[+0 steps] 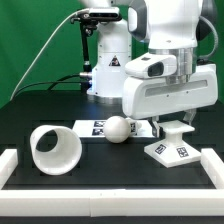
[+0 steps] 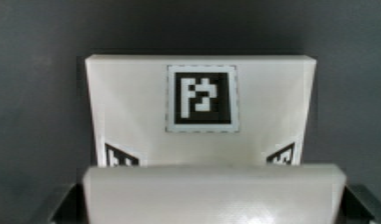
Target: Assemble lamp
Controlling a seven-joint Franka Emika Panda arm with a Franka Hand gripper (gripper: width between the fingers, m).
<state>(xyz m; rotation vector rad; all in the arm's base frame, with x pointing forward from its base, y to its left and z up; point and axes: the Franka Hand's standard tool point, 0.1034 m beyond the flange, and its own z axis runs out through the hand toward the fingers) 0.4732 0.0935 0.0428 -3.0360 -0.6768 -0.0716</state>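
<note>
The lamp's flat square base [image 1: 170, 150] lies at the exterior view's right front, tags facing up. My gripper [image 1: 180, 128] stands straight down over it. In the wrist view the base [image 2: 201, 95] fills the middle, and a raised white part of it sits between my dark fingers [image 2: 55, 203]. The jaws press on both sides of that part, so my gripper [image 2: 205, 205] is shut on the base. The ball-headed bulb [image 1: 119, 129] lies on its side in the middle. The tapered shade [image 1: 55, 150] lies on its side at the exterior view's left, its open mouth facing forward.
The marker board [image 1: 95, 126] lies flat under and behind the bulb. A low white border [image 1: 100, 190] runs along the front and sides of the black table. The glossy white robot pedestal [image 1: 108, 65] stands at the back.
</note>
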